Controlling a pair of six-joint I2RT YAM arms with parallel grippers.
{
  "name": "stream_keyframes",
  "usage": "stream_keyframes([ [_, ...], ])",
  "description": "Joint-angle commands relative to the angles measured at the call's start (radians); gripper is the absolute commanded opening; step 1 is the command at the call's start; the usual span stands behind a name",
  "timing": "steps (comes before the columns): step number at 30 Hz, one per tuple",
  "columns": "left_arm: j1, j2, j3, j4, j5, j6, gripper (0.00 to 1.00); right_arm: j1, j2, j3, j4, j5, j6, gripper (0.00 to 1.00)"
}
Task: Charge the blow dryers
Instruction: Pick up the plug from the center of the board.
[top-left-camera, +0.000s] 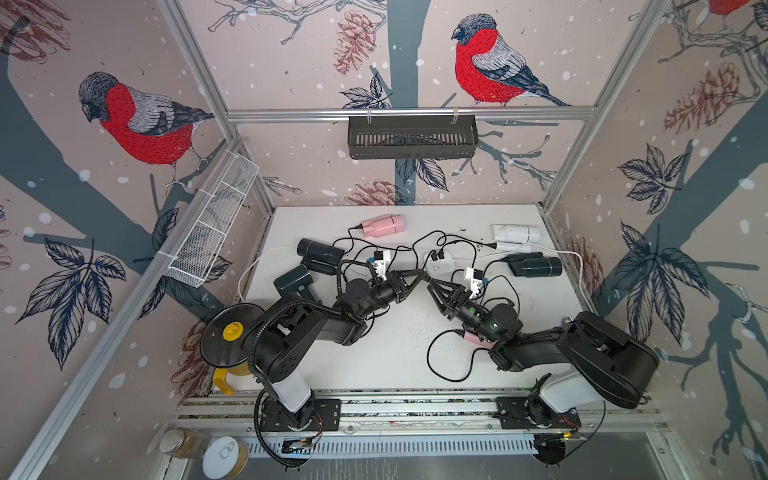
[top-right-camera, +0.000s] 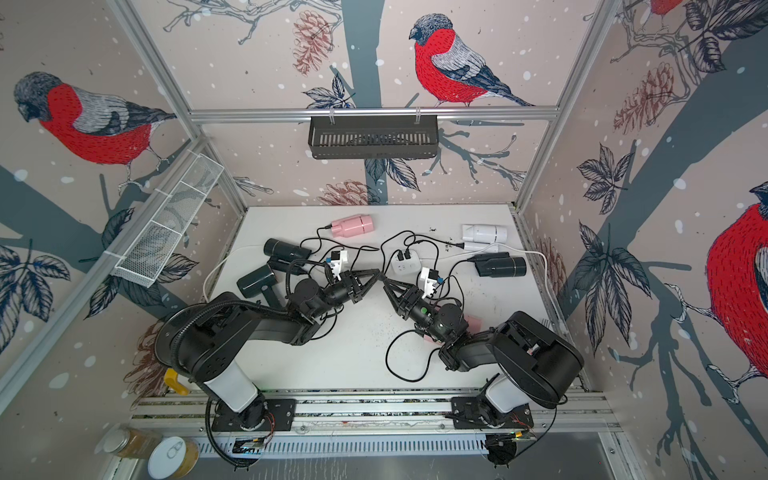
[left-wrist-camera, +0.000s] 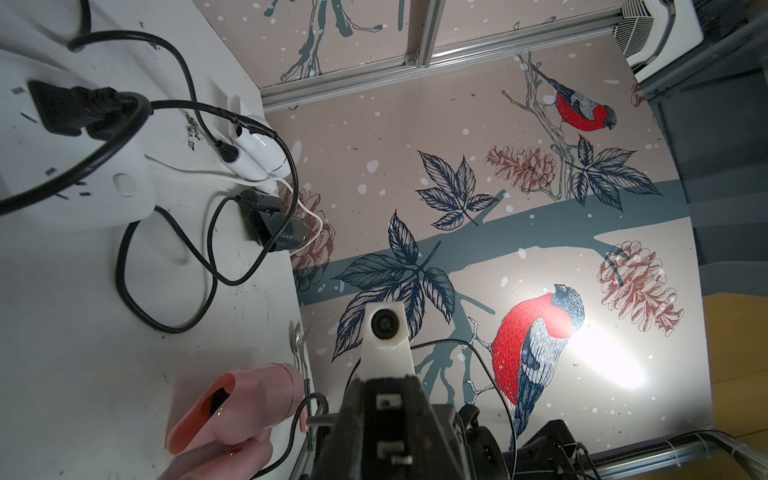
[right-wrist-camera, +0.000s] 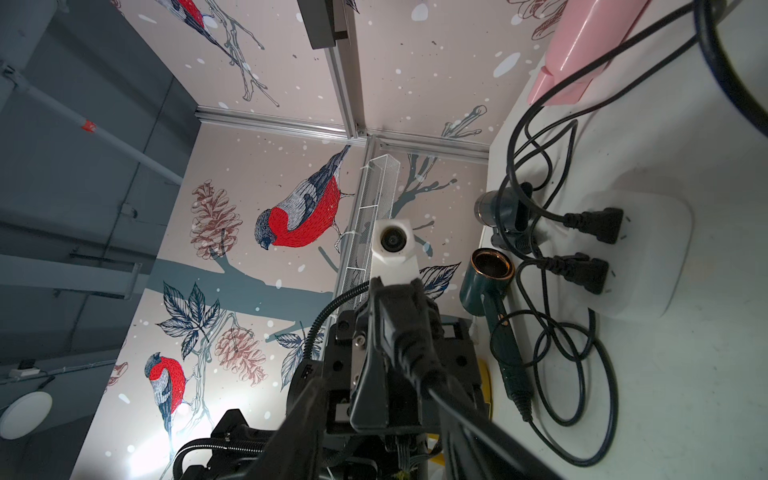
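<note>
I have both claws nose to nose just short of the white square plastic power strip (top-left-camera: 439, 262). The left claw (top-left-camera: 418, 276) is clamped on a black moulded plug (right-wrist-camera: 399, 328). The right claw (top-left-camera: 430, 283) has its jaws apart on either side of that plug, and I cannot tell whether they touch it. The strip, directly beyond the 2 claws, holds 2 seated black plugs (right-wrist-camera: 592, 224) side by side.

All 6 dryers lie on the white tabletop (top-left-camera: 374, 365):
- A pink plastic blow dryer (top-left-camera: 382, 225) lies beyond the left claw, near the far edge.
- A white blow dryer (top-left-camera: 517, 234) lies beyond the right claw, toward the far corner.
- A dark folded blow dryer (top-left-camera: 536, 266) lies off the right claw's outer side.
- A dark stubby blow dryer (top-left-camera: 320, 251) and a dark green blow dryer (top-left-camera: 293, 280) lie off the left claw's outer side.
- A second pink blow dryer (left-wrist-camera: 237, 411) lies behind the right claw, under its arm.

A black slotted metal basket (top-left-camera: 411, 137) hangs on the back rail, far beyond both claws. A white wire-mesh basket (top-left-camera: 212, 224) with 3 compartments hangs on the left wall. I cannot tell what either basket holds.

Behind the left claw, beside its arm, stands a yellow cooking pot (top-left-camera: 224, 380) under a round glass lid (top-left-camera: 220, 349). In front of the arm's base are a glass jar (top-left-camera: 183, 442) holding something amber-brown and a round tin (top-left-camera: 224, 457) with a pull-tab lid.
</note>
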Motion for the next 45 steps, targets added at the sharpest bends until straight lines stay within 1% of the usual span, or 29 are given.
stream_keyframes([
  [1, -0.003, 0.008, -0.001, 0.113, 0.006, -0.019, 0.13, 0.003, 0.002, -0.014, 0.047, 0.046, 0.019, 0.46],
  [4, -0.007, 0.012, -0.003, 0.125, 0.004, -0.026, 0.13, -0.005, -0.002, -0.033, 0.064, 0.074, 0.014, 0.46],
  [10, -0.017, 0.022, -0.014, 0.144, 0.000, -0.041, 0.12, -0.020, -0.017, -0.013, 0.056, 0.078, -0.038, 0.44],
  [15, -0.022, 0.043, -0.022, 0.174, -0.002, -0.062, 0.13, -0.024, -0.013, 0.020, 0.031, 0.046, -0.075, 0.39],
  [21, -0.029, 0.069, -0.016, 0.200, -0.003, -0.077, 0.13, -0.019, -0.007, 0.024, 0.007, 0.044, -0.086, 0.33],
  [27, -0.032, 0.087, -0.009, 0.200, -0.002, -0.077, 0.13, -0.014, -0.018, 0.032, -0.032, 0.039, -0.109, 0.29],
  [41, -0.039, 0.082, -0.008, 0.176, -0.006, -0.060, 0.13, -0.023, -0.049, 0.030, -0.104, 0.048, -0.126, 0.15],
  [44, -0.039, 0.074, -0.005, 0.162, -0.005, -0.048, 0.14, -0.035, -0.072, 0.024, -0.132, 0.046, -0.137, 0.13],
  [45, -0.039, 0.068, -0.003, 0.154, -0.005, -0.042, 0.16, -0.038, -0.084, 0.024, -0.150, 0.045, -0.145, 0.12],
])
